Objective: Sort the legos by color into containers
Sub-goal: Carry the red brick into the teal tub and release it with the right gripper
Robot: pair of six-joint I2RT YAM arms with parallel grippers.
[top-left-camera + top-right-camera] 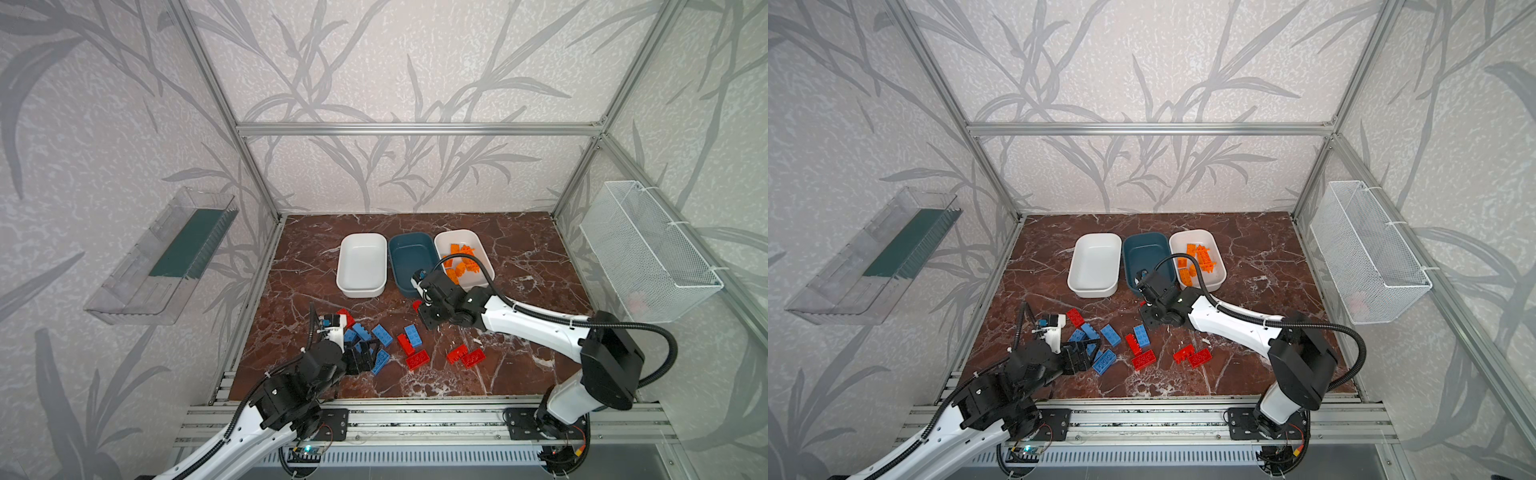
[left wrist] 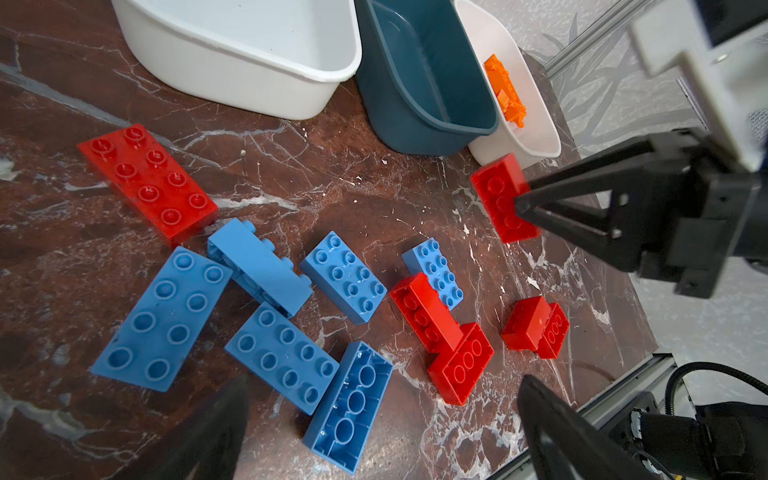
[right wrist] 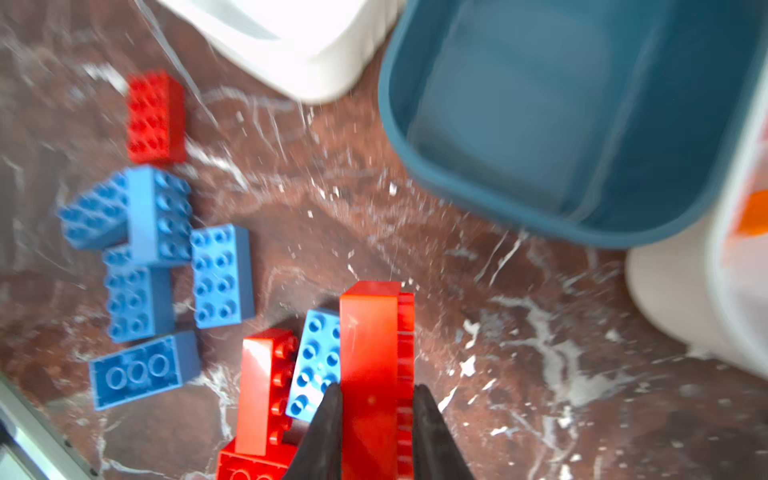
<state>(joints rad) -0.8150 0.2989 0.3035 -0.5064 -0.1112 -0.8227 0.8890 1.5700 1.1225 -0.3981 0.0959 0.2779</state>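
Currently the right gripper (image 3: 376, 395) is clamped on a red brick (image 3: 368, 345), held on edge just in front of the teal tub (image 1: 409, 245). The left gripper (image 2: 384, 380) is spread wide, gripping nothing, over the blue bricks (image 2: 345, 276) at the marble table's (image 1: 519, 257) front-left. Other red bricks (image 1: 417, 359) lie loose mid-table. Orange bricks (image 1: 1202, 253) sit in the right white tub (image 1: 1183, 239). The teal tub stands between it and the left white tub (image 1: 360, 293).
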